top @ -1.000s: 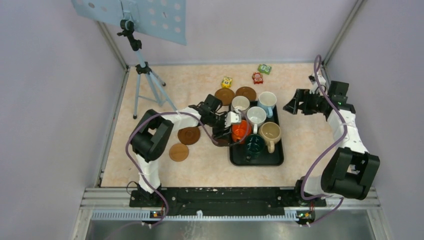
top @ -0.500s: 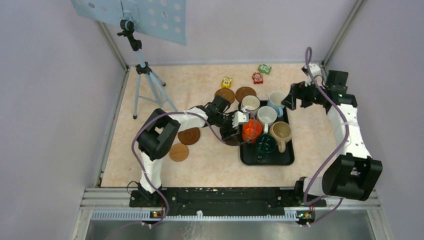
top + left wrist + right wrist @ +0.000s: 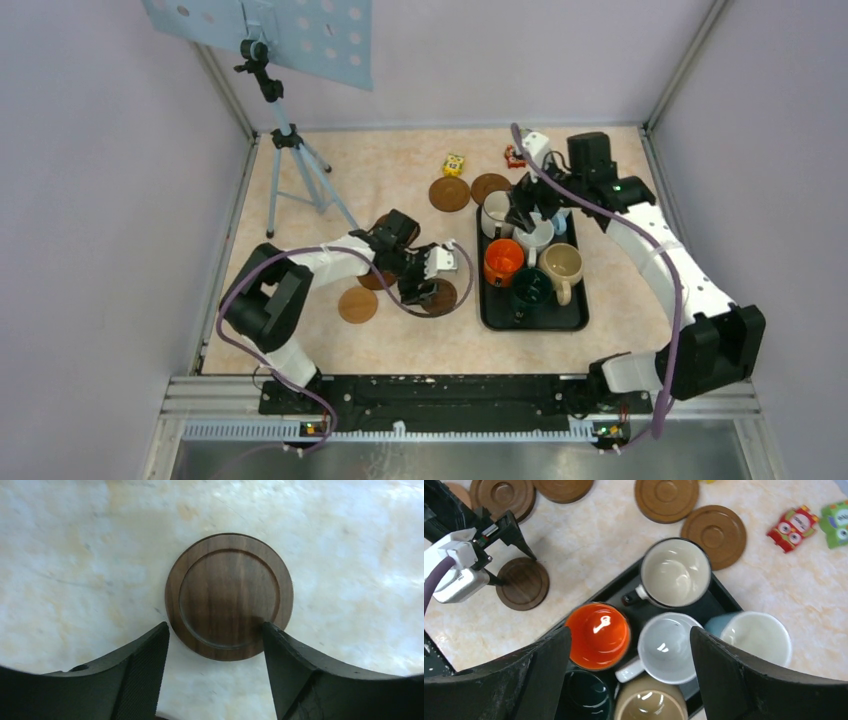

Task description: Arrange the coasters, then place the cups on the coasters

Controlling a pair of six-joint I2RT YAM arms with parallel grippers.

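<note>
Marbled tabletop (image 3: 400,160): left pincer (image 3: 215,628) apart astride dark coaster (image 3: 229,596), possibly touching; right pincer (image 3: 630,631) apart.

black tray (image 3: 545,316), toy blocks (image 3: 454,164) (far side), tripod (image 3: 290,150) at left.

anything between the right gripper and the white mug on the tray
Nothing visible. The open right gripper hangs above the white mug, with clear air between. The orange mug, light blue mug and beige mug crowd close around it, so the fingers would likely have little room beside it.
</note>
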